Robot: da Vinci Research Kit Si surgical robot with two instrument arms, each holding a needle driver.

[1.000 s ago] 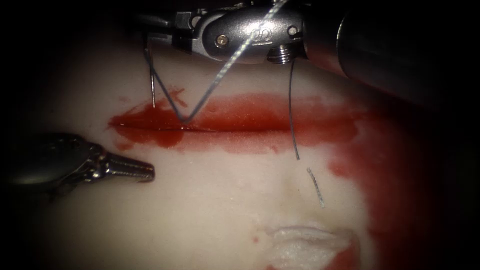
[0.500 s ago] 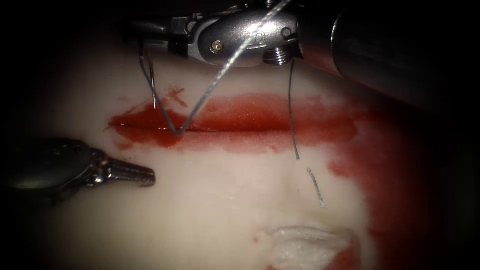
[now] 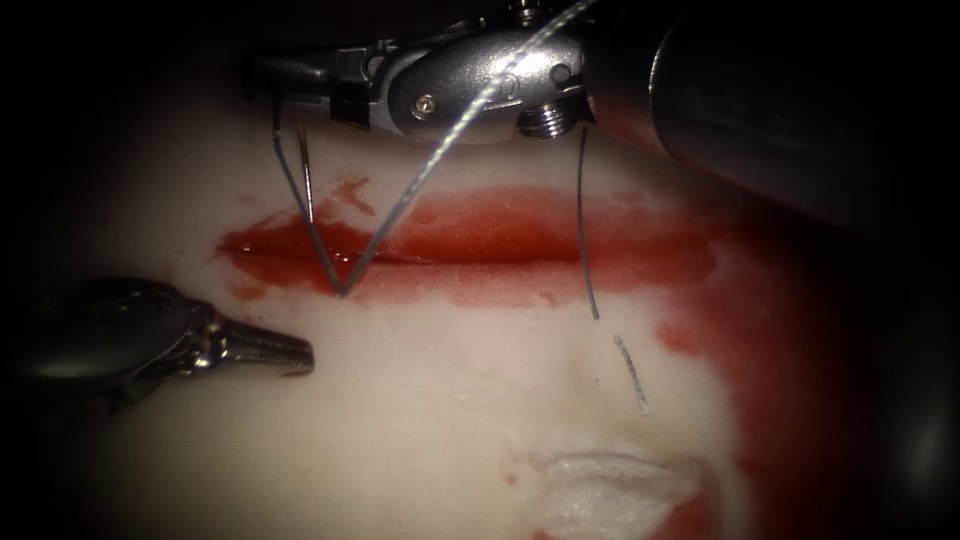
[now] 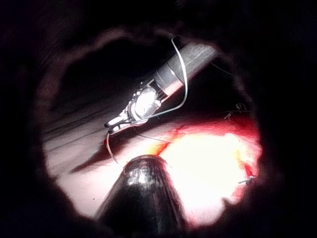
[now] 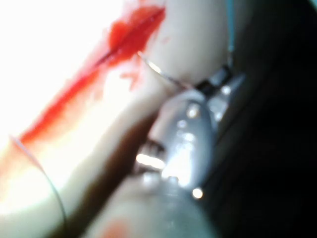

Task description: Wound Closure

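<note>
Since a second ago, the right tool (image 3: 275, 75) has shifted left along the far edge of the tissue (image 3: 420, 400), and the low point of the thread (image 3: 440, 150) has slid from inside the cut (image 3: 400, 258) to the cut's near edge, left of its middle. From that point one strand rises left to the right tool's jaws, which are clenched on the needle (image 3: 303, 175); where along its curve they hold it cannot be told. The needle hangs as a thin dark sliver above the tissue, just beyond the cut's left part, not in the tissue. The other strand climbs right, across the right tool's wrist. Red fluid (image 3: 520, 235) spreads around the cut and widely to the right. The left tool (image 3: 300, 352) rests low on the near left side, jaws closed on nothing, with bare pale tissue open between it and the cut. A dark loose thread (image 3: 583, 240) hangs across the cut's right part, and a short cut end (image 3: 631, 375) lies just beyond its tip.
</note>
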